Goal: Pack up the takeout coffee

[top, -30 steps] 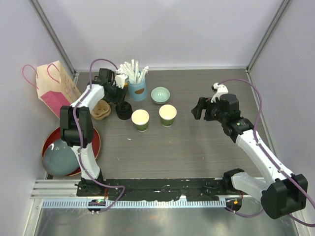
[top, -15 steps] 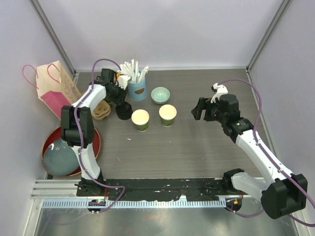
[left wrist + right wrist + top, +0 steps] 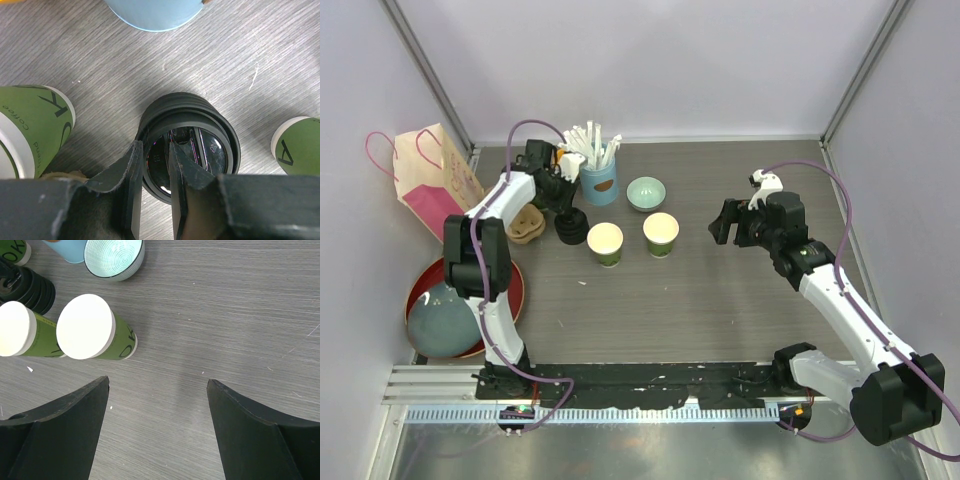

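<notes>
Over the last second the left end effector [image 3: 156, 150] has drawn its fingers in from a moderate spread to a narrow gap. It sits low over the stack of black lids [image 3: 220, 130], with one finger outside the top lid's near rim and the other inside it. The arm also settled slightly toward the stack early in that second and has kept its place since. The wrist view does not show whether the rim is already pinched tight. The stack has not lifted or shifted on the surface [image 3: 700, 300].

My reading is that a grasp on the top lid is being completed, the first step toward capping the coffee.

The two dark-green paper cups [image 3: 605, 242] [image 3: 661, 234] stand upright and uncapped. One is just beside the stack on the right-arm side and the other just beyond it. Neither has moved. The blue cup of straws [image 3: 599, 183] stands just behind the stack.

The right end effector [image 3: 157, 382] has not changed. Its jaws are spread wide and hold nothing, and it hovers well to the far side of the cups from the stack.
</notes>
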Robot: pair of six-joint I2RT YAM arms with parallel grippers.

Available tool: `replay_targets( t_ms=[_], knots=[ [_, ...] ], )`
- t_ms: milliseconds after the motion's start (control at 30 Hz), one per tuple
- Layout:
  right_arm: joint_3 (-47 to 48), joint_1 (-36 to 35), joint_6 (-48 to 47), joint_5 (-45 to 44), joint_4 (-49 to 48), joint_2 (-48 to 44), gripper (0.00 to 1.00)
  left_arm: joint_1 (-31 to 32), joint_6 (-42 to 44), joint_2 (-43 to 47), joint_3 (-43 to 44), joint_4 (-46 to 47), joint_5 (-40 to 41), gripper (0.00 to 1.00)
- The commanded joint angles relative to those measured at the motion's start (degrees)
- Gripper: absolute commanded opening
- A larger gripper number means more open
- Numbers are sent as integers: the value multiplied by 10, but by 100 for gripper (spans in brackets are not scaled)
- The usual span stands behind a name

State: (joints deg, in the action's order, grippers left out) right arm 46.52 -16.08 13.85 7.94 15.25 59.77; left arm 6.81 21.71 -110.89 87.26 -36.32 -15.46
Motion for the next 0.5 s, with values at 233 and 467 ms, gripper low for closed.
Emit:
replay_targets(
  t_ms=[233, 467],
  knots=[
    [-5, -2, -4, 5, -17, -11, 85, 1, 1, 62, 6, -33, -6, 0],
    [-5, -3, -4, 5, -17, -13, 84, 1, 3, 77, 10, -38, -6, 0]
  ],
)
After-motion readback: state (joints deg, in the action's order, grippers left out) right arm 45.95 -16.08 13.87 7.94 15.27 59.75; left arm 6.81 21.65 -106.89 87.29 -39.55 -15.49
